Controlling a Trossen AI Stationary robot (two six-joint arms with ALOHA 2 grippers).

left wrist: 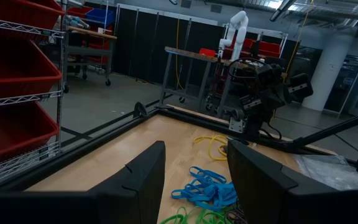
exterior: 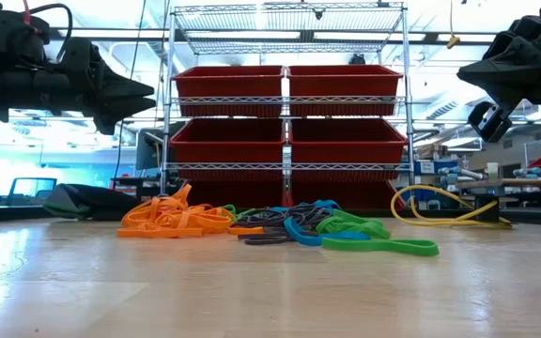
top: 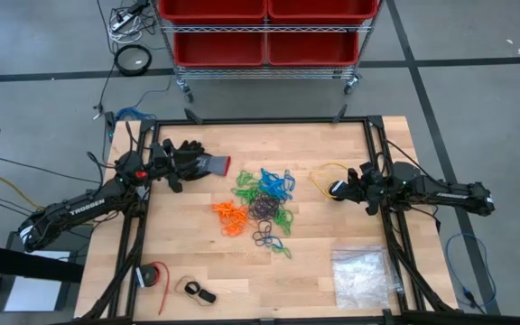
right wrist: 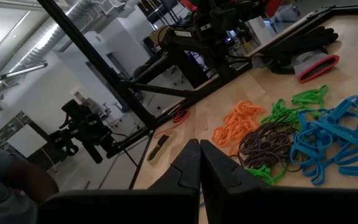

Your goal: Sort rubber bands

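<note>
Rubber bands (top: 262,204) heaped mid-desk (top: 332,153), orange, green, blue, dark loops tangled, left hand (top: 175,164) fingers apart above dark glove (top: 201,163), arm lettered "TROSSEN", right hand (top: 338,189) fingers together, empty, near yellow cable (top: 323,173)

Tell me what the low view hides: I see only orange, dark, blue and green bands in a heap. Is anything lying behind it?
Observer: Yes. From above, a black glove lies on the table beyond the rubber bands, under the left gripper.
Operator: Is that gripper open?
Observer: Open, and empty in its wrist view.
Operator: And the right gripper?
Observer: Shut, nothing between its fingers; it is beside the yellow cable.
Operator: Anything at the near edge?
Observer: A clear plastic bag at the right corner.
</note>
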